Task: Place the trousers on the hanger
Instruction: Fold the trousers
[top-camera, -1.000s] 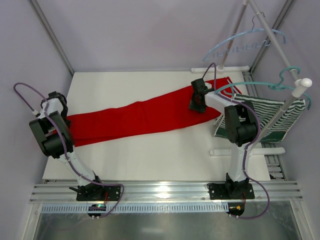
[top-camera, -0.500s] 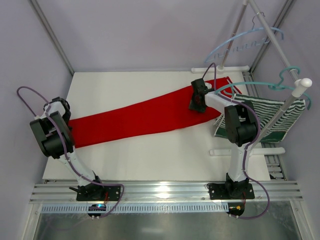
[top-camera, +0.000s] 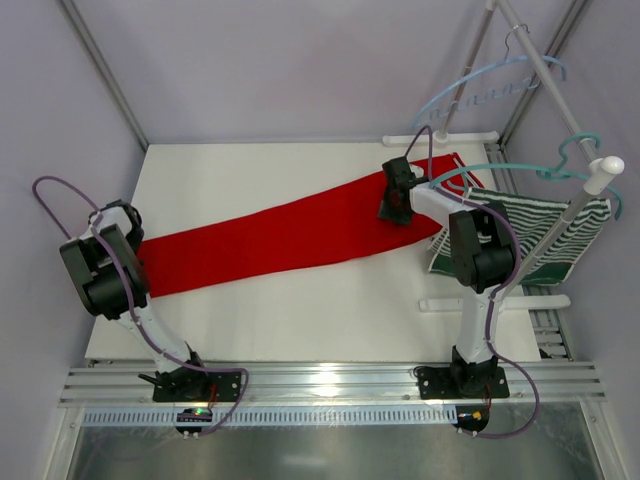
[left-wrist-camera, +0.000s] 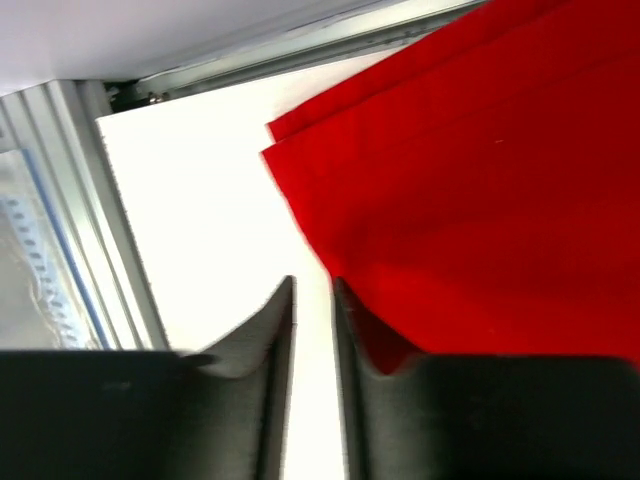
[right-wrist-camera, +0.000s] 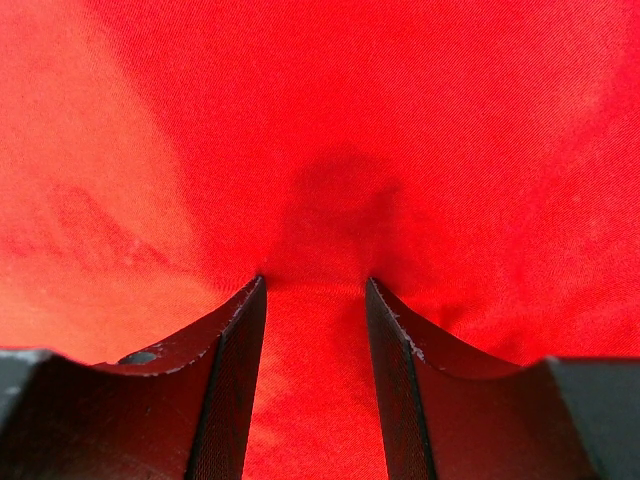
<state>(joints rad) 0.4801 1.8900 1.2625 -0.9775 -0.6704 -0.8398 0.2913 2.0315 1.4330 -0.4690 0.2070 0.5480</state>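
The red trousers (top-camera: 290, 230) lie flat and stretched out diagonally on the white table (top-camera: 300, 310), leg ends at the left and waist at the back right. My left gripper (top-camera: 128, 215) is low at the leg ends. In the left wrist view its fingers (left-wrist-camera: 312, 285) stand slightly apart over bare table, the right finger at the edge of the red cloth (left-wrist-camera: 480, 180). My right gripper (top-camera: 390, 212) is open and presses down on the trousers near the waist, with red cloth (right-wrist-camera: 330, 120) between its tips (right-wrist-camera: 315, 285). The pale blue hanger (top-camera: 480, 85) hangs on the rail at the back right.
A darker teal hanger (top-camera: 500, 170) with a green-and-white striped garment (top-camera: 545, 235) hangs on the slanted rail (top-camera: 560, 215) at the right. The rack's white feet (top-camera: 440, 140) rest on the table. Metal frame posts (top-camera: 105, 75) stand at the back corners.
The left arm has moved slightly nearer and the leg end of the trousers now lies narrower and straighter. The right arm has not moved.
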